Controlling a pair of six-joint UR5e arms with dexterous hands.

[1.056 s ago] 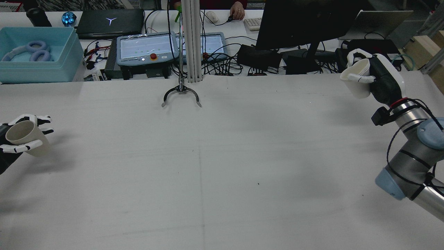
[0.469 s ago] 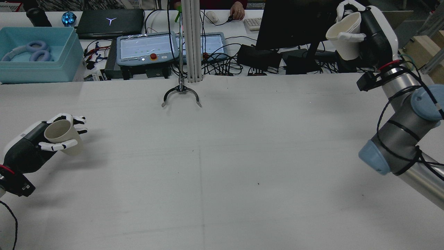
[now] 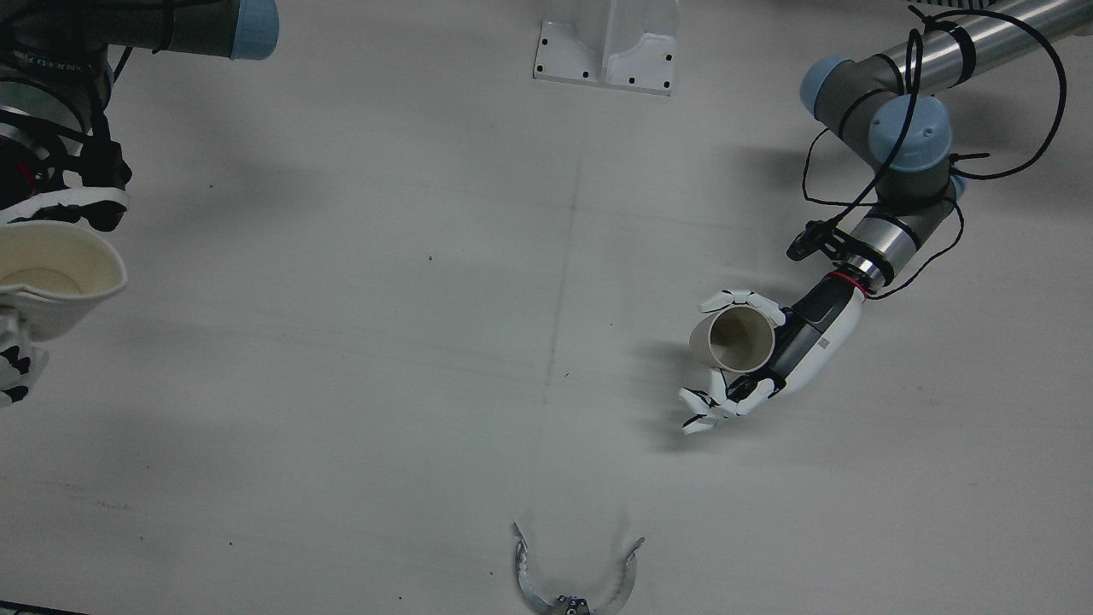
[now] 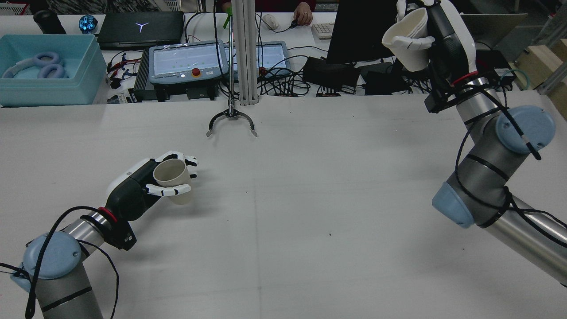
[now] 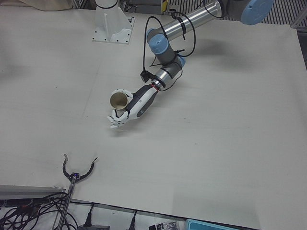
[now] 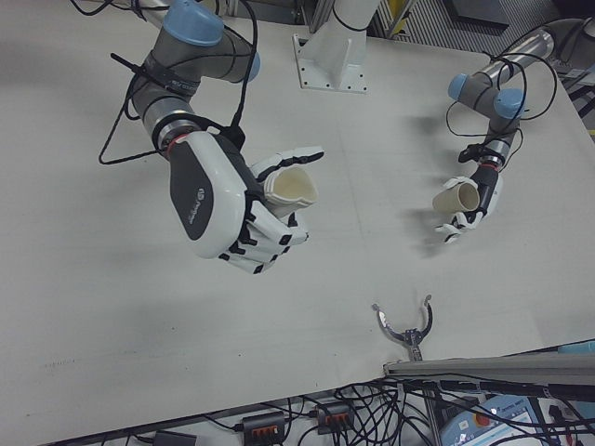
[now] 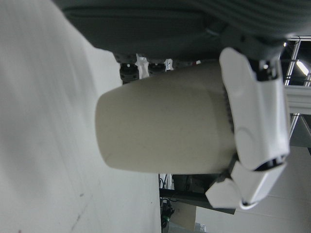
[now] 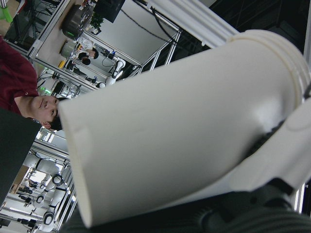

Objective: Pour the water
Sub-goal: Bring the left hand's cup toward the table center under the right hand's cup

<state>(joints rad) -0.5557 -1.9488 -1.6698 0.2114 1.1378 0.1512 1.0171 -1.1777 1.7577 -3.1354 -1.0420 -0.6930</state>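
Observation:
My left hand (image 4: pixel 144 181) is shut on a tan paper cup (image 4: pixel 172 175), held low over the table left of centre, mouth up and leaning slightly. From above, the front view shows the cup (image 3: pixel 734 340) looking empty in the left hand (image 3: pixel 790 346). My right hand (image 4: pixel 443 31) is raised high at the far right, shut on a white cup (image 4: pixel 409 37) that tilts with its mouth towards the left. The right-front view shows this white cup (image 6: pixel 290 189) squeezed a little in the right hand (image 6: pixel 228 204). The two cups are far apart.
A metal claw tool (image 4: pixel 231 120) hangs at the table's far edge, near the middle. Behind it stand teach pendants (image 4: pixel 188 60), a monitor (image 4: pixel 372 26), cables and a blue bin (image 4: pixel 48 71). A person's hand (image 4: pixel 303 13) rests on the back desk. A white pedestal (image 3: pixel 608 47) stands at the table's near edge, near the middle.
The left hand has carried the tan cup to the right, towards the table's centre. The right hand has lifted the white cup higher and moved it leftwards.

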